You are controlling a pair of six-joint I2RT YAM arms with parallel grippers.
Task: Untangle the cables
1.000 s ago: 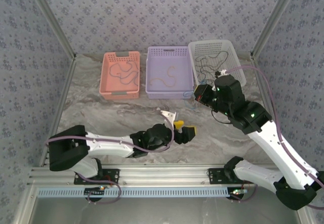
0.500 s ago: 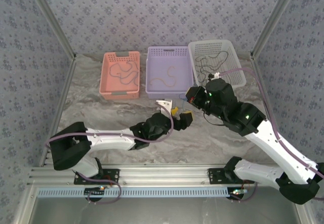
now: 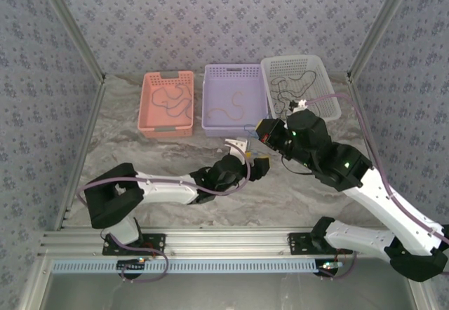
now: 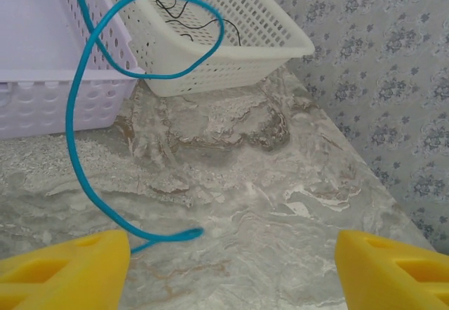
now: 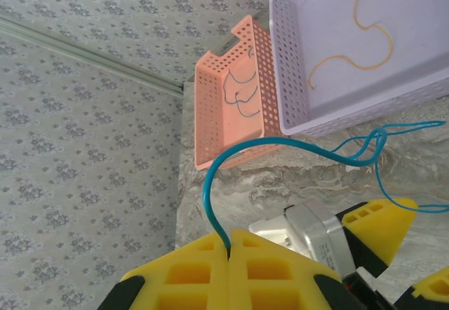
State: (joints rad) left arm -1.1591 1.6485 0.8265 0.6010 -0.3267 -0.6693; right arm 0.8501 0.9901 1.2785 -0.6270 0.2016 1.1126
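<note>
While the right gripper (image 5: 229,252) pinches the blue cable (image 5: 295,139) between pressed-together fingers, the cord rises toward 12 o'clock, then runs toward 3 o'clock into a small tangle. The left gripper (image 4: 235,264) stands wide, holding nothing. A bend of the cable hangs in the air by its 9 o'clock finger, looping up toward 12.

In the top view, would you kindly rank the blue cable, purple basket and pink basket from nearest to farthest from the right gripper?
1. Blue cable, pinched in the right gripper itself.
2. Purple basket, just beyond it, centre.
3. Pink basket, far left.
</note>
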